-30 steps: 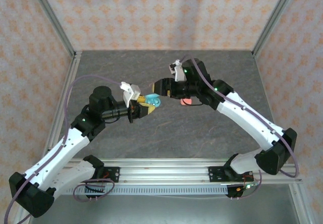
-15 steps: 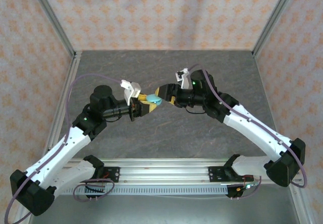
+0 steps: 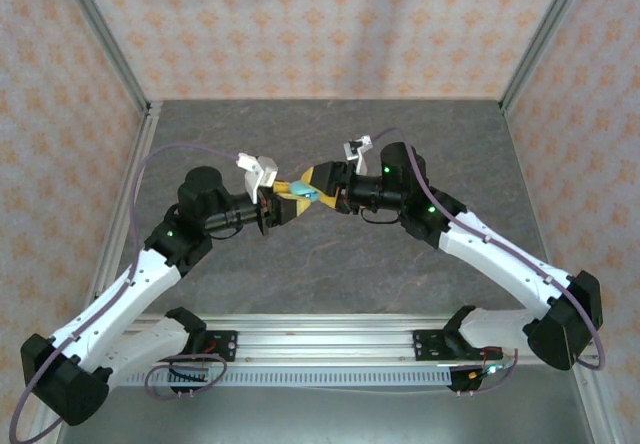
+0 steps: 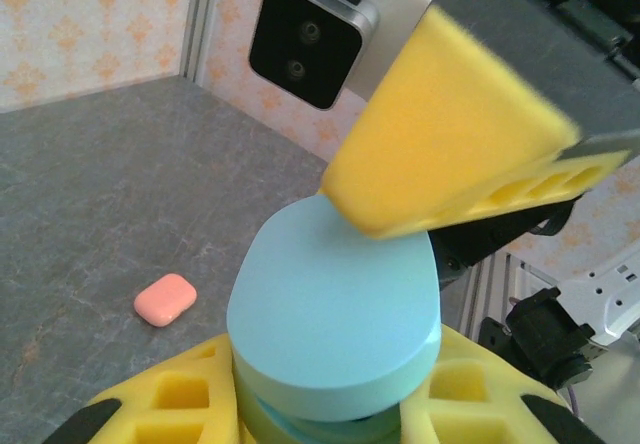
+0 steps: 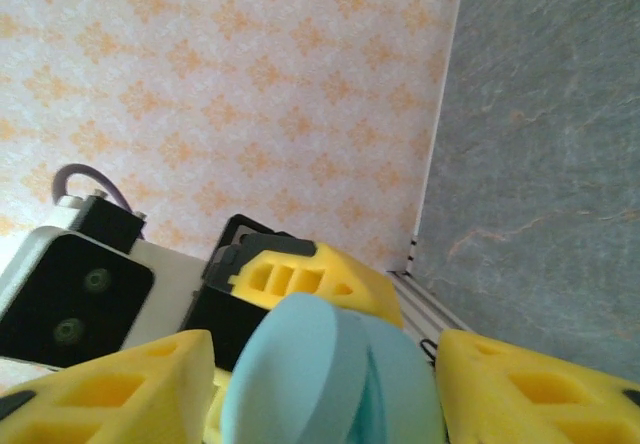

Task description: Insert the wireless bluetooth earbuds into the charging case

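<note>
From above, the left pincer (image 3: 290, 202) and the right pincer (image 3: 318, 189) meet tip to tip above the middle of the grey tabletop (image 3: 330, 264). The light blue charging case (image 3: 303, 195) sits between them, in the left pincer's jaws, which are narrowed onto it.

In the left wrist view, the left pincer (image 4: 320, 389) clamps the light blue charging case (image 4: 335, 314) low on its sides between its yellow fingers (image 4: 170, 404). The case's rounded top stands up out of the pincer. One yellow finger (image 4: 450, 154) of the right pincer touches the case's far upper edge. Beyond the left pincer and to its left, a salmon case (image 4: 166, 299) lies flat on the tabletop, well apart.

In the right wrist view, the right pincer (image 5: 325, 384) straddles the light blue charging case (image 5: 320, 364), with a yellow finger (image 5: 110, 389) close on each side. Whether they press on it cannot be told. A seam runs down the case's rounded face. Just behind the case is a finger (image 5: 310, 274) of the left pincer.
</note>
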Robot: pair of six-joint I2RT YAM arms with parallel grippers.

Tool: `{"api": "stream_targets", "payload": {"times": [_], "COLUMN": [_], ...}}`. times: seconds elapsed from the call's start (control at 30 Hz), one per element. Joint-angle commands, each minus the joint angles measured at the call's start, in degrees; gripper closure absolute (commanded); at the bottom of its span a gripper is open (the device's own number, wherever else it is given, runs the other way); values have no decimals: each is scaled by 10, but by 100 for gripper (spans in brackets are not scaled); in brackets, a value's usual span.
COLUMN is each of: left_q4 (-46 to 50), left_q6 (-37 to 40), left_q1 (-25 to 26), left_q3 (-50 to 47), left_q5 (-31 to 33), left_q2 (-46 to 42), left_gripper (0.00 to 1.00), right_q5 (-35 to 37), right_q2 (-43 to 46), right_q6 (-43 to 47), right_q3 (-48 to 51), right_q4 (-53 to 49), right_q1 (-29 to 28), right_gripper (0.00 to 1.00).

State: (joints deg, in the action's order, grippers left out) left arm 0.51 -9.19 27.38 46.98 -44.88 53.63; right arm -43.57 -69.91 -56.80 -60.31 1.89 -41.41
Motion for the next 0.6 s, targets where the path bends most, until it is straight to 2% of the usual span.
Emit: {"api": "stream_targets", "payload": {"times": [0.0,0.17,0.4,0.47,0.57], "left_q4": [-23,-22,-6,-3,0], "left_q6": [-8,-8,3,7,10], "left_q1": [-1,-1,0,1,2], "left_q3": [19,20,27,29,31], "left_q5": [9,9,3,2,-1], "left_q2": [1,2,3,2,0], "left_gripper": [86,85,82,79,68], "right_q5": [-13,-16,-16,-14,-8], "right_q2": [7,6,1,0,-1], "right_q6": [-19,-26,-48,-53,-61], "right_q3": [7,7,12,12,13], "right_q4": [44,52,76,78,83], "right_q1": [-1,-1,-1,-1,0], "right_gripper": [37,42,62,66,70]}}
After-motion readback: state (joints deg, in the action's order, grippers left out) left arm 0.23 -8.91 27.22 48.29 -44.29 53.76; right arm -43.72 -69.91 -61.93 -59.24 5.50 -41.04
